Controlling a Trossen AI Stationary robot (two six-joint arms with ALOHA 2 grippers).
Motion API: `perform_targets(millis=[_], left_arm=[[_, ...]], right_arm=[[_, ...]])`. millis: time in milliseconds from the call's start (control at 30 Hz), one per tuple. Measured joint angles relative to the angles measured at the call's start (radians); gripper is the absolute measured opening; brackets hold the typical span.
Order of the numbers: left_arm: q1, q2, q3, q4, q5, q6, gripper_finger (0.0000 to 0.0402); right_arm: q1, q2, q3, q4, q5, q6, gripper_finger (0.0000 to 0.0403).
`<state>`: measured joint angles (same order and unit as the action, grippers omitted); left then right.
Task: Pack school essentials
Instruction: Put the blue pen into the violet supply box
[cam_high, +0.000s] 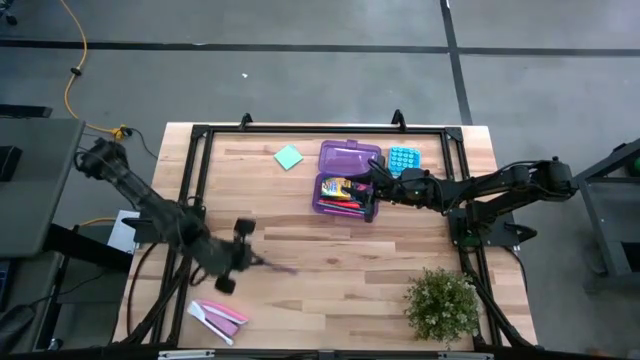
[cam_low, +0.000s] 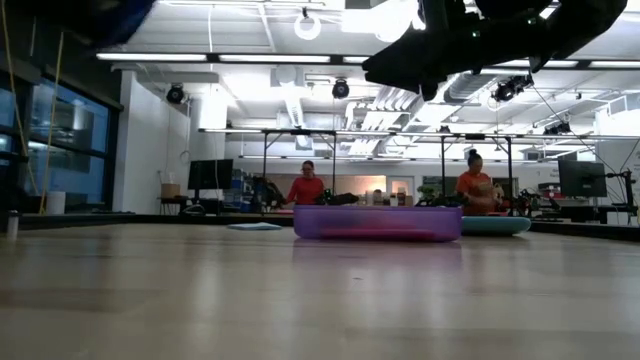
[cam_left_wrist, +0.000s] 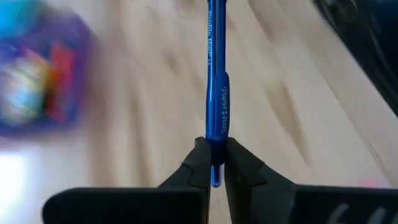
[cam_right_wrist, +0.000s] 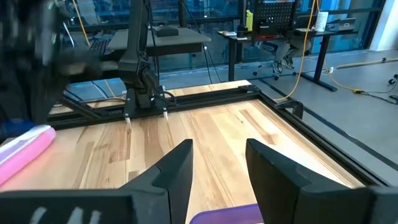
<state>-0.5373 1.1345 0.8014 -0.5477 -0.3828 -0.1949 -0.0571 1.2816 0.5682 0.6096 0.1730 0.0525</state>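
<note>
Between my left claw's (cam_left_wrist: 216, 163) two fingers (cam_left_wrist: 198, 163) sits a blue pen (cam_left_wrist: 216, 93), pinched near one end, its barrel running straight out ahead of the claw over bare wood. Seen from above, this claw (cam_high: 250, 258) hangs over the near-left part of the table (cam_high: 330, 260), with the pen (cam_high: 275, 265) a thin dark line sticking out of it toward the table's middle.

Ahead of the left claw and off to its far right lies the purple case (cam_high: 347, 178), lid thrown back. Inside its tray show a yellow box (cam_high: 335, 186) and red pens (cam_high: 345, 203); the rest of its contents are too small to name. From table height the case (cam_low: 377, 222) reads as a low purple band.

My right claw (cam_high: 377, 187) hovers at the case's right edge, fingers (cam_right_wrist: 180, 168) spread apart with nothing between them; a purple rim (cam_right_wrist: 227, 214) lies just below them.

Beyond the case from the left claw: a green pad (cam_high: 289, 157) to the case's left and a light-blue buttoned pad (cam_high: 402, 158) to its right, both apart from it. Just behind the left claw, at the table's near edge, lies a pink and white stapler. Far to the claw's right stands a small plant (cam_high: 441, 304).

Two people in red tops (cam_low: 305, 186) are in the room behind.
</note>
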Motion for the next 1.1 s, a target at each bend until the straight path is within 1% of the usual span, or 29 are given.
perform_targets(millis=[67, 133, 200, 233, 300, 367, 433, 500, 633, 833, 933, 1000, 1100], left_arm=[[0.072, -0.066, -0.017, 0.064, -0.024, 0.093, 0.0006], [0.154, -0.116, -0.044, 0.185, -0.019, 0.192, 0.0001], [0.242, -0.158, -0.094, 0.322, 0.039, 0.28, 0.0003], [0.287, -0.17, -0.123, 0.42, 0.084, 0.308, 0.0003], [0.379, -0.183, -0.194, 0.611, 0.187, 0.348, 0.0003], [0.457, -0.178, -0.261, 0.772, 0.263, 0.362, 0.0003], [0.522, -0.16, -0.312, 0.859, 0.301, 0.357, 0.0002], [0.56, -0.138, -0.344, 0.89, 0.317, 0.335, 0.0002], [0.577, -0.097, -0.369, 0.915, 0.314, 0.296, 0.0001], [0.532, -0.048, -0.376, 1.025, 0.272, 0.301, 0.0001], [0.515, -0.056, -0.376, 1.073, 0.269, 0.302, 0.0001], [0.506, -0.076, -0.376, 1.076, 0.256, 0.288, 0.0], [0.488, -0.12, -0.375, 1.055, 0.174, 0.284, 0.0]], right_arm=[[0.0, 0.0, 0.0, 0.0, 0.0, 0.0, 0.0142], [0.0, 0.0, 0.0, -0.001, 0.0, -0.005, 0.0142], [0.0, 0.0, 0.0, 0.0, 0.0, -0.007, 0.0142], [0.0, 0.0, 0.0, -0.002, 0.0, -0.007, 0.0142], [0.0, 0.0, 0.0, -0.002, 0.0, -0.008, 0.0142], [0.0, 0.0, 0.0, -0.003, 0.0, -0.008, 0.0142], [0.0, 0.0, 0.0, -0.003, 0.0, -0.008, 0.0142], [0.0, 0.0, 0.0, -0.009, 0.0, -0.008, 0.0142], [0.0, 0.0, 0.0, -0.008, 0.0, -0.028, 0.0142], [0.003, 0.0, 0.0, -0.007, -0.001, -0.006, 0.0142], [0.01, 0.0, 0.0, -0.007, -0.011, -0.008, 0.0142], [0.017, 0.0, 0.0, -0.007, -0.027, -0.02, 0.0142], [0.03, 0.0, 0.0, -0.003, -0.045, -0.027, 0.0142]])
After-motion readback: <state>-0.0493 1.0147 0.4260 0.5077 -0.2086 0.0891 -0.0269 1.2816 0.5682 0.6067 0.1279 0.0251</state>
